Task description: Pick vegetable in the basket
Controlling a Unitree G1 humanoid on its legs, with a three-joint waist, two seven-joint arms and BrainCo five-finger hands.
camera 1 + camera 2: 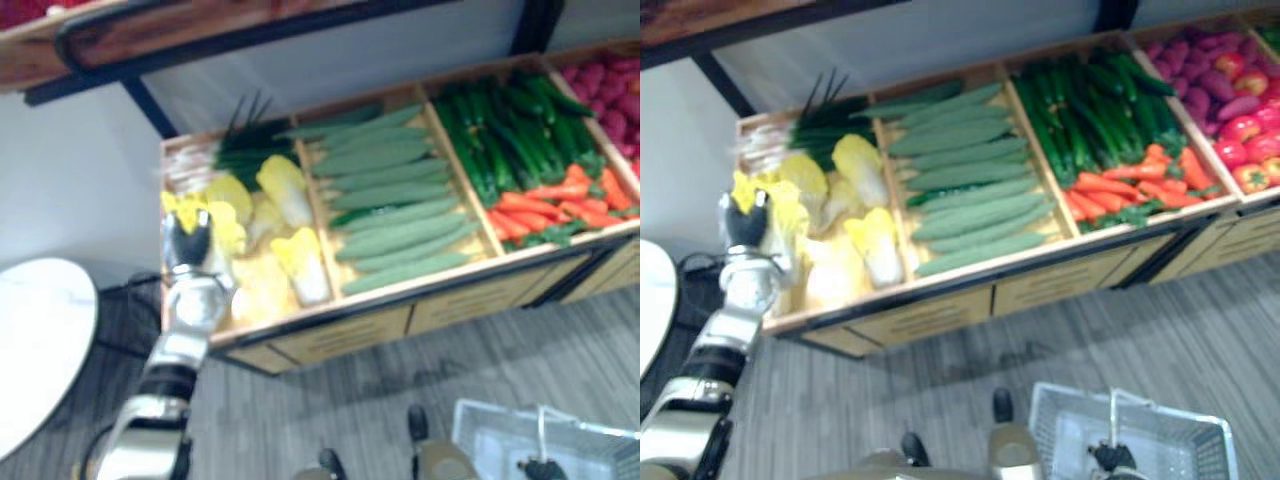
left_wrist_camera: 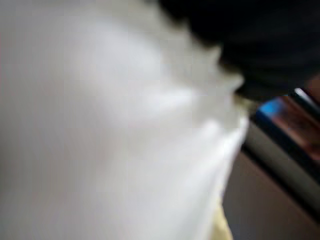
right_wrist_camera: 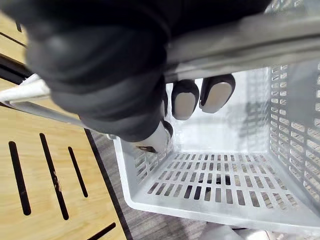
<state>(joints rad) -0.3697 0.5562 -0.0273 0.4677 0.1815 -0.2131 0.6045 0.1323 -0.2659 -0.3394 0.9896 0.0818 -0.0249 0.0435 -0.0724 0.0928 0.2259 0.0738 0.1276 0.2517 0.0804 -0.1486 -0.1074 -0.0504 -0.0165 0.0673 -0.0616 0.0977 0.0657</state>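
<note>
Under you is a grey plank floor [image 1: 420, 380], and ahead of you a wooden produce stand [image 1: 940, 312] split into compartments. At its leftmost end lie the yellow-white cabbages [image 1: 284, 186], with green onions [image 1: 245, 145] at the back. The next compartment holds long pale green gourds [image 1: 392, 200]. The one after that has dark cucumbers [image 1: 500, 140] behind and carrots [image 1: 552, 205] in front. A white round table [image 1: 40, 340] stands on the floor to the left of the stand.

Your left hand [image 1: 745, 222] is above the cabbage compartment at its near left corner. Its wrist view shows a pale, blurred surface pressed close — probably a cabbage leaf. You cannot tell from these views whether the hand has closed on anything. The cabbages away from the hand all lie in the stand.

Your right hand [image 3: 100, 65] is low at your right side, wrapped round the handle [image 3: 240, 42] of the pale slotted basket [image 3: 200, 202]. Its fingertips [image 3: 184, 100] curl under the bar, over the basket's slotted bottom — a firm, closed hold. The basket hangs just in front of the stand's slotted wooden front.
</note>
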